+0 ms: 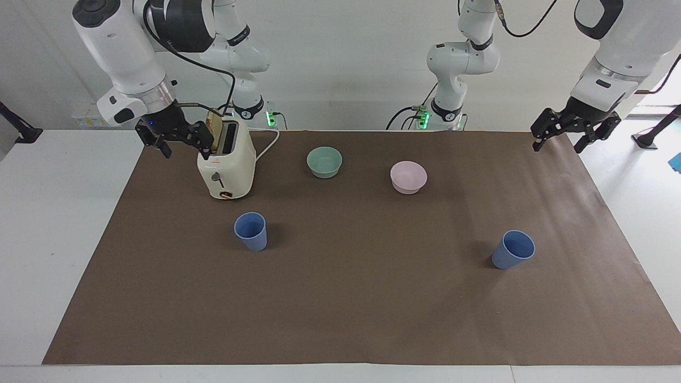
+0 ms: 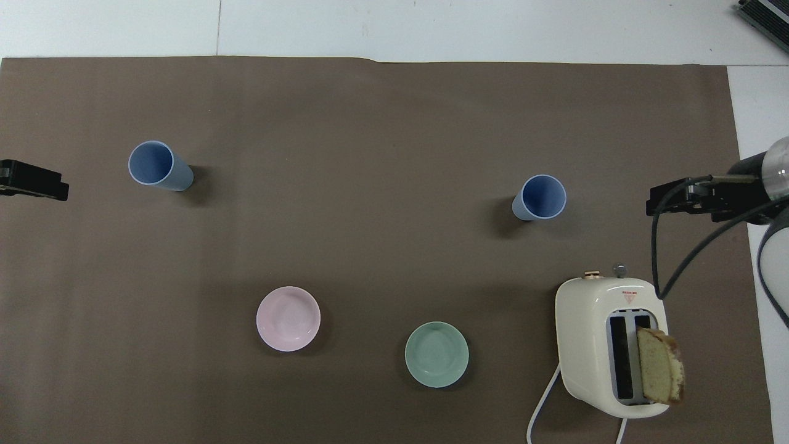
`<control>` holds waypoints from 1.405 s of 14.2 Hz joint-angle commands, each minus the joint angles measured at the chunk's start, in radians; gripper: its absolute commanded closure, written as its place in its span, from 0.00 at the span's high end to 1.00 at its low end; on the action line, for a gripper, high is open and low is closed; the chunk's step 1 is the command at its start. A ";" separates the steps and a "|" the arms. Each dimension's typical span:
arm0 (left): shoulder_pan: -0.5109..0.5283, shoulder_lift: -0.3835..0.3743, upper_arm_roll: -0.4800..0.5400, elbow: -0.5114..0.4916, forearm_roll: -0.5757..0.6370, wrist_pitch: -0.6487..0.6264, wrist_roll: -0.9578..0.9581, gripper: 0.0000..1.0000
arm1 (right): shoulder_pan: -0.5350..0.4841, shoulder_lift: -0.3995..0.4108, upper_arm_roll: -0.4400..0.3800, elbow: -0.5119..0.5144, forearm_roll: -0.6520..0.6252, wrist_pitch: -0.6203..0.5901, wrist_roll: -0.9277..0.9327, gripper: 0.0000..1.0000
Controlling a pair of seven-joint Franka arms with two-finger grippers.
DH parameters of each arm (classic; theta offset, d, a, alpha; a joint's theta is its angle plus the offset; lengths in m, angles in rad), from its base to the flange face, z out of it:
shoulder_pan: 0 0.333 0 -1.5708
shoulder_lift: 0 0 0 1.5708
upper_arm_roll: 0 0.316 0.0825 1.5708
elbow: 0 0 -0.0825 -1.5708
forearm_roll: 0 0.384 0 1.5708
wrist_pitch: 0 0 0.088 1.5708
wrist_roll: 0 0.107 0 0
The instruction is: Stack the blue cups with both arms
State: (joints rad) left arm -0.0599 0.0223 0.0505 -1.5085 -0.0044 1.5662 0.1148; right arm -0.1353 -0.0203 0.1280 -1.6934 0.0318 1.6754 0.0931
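Blue cups (image 1: 250,231) (image 2: 543,197): two, upright, apart

We see bright, even, diffuse light in both views, no dim corners. Shadows are soft and short: small dark patch beside each blue cup (image 1: 250,231) (image 1: 513,249), faint one by the toaster (image 1: 226,165). Mild sheen on white arm casings. Focus is sharp; no motion blur, no obvious edge distortion.
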 commanded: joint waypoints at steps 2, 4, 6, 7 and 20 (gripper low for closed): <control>0.002 -0.010 0.002 -0.016 -0.011 0.054 0.006 1.00 | -0.015 -0.026 0.007 -0.038 -0.010 0.066 -0.026 1.00; 0.003 -0.005 0.000 -0.016 -0.012 0.061 0.006 1.00 | -0.026 -0.027 0.007 -0.038 -0.010 0.066 -0.026 1.00; 0.008 0.004 0.002 -0.016 -0.035 0.083 0.008 1.00 | -0.030 -0.029 0.009 -0.043 0.000 0.067 -0.012 1.00; 0.008 0.007 0.002 -0.019 -0.042 0.098 0.008 1.00 | -0.032 -0.029 0.009 -0.043 0.005 0.067 -0.012 1.00; 0.054 0.148 0.003 -0.177 -0.063 0.415 0.066 1.00 | -0.050 -0.030 0.007 -0.057 0.003 0.067 -0.023 1.00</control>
State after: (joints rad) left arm -0.0190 0.1770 0.0574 -1.6235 -0.0493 1.9105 0.1542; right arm -0.1678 -0.0204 0.1270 -1.7117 0.0319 1.7179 0.0931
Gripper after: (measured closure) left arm 0.000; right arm 0.000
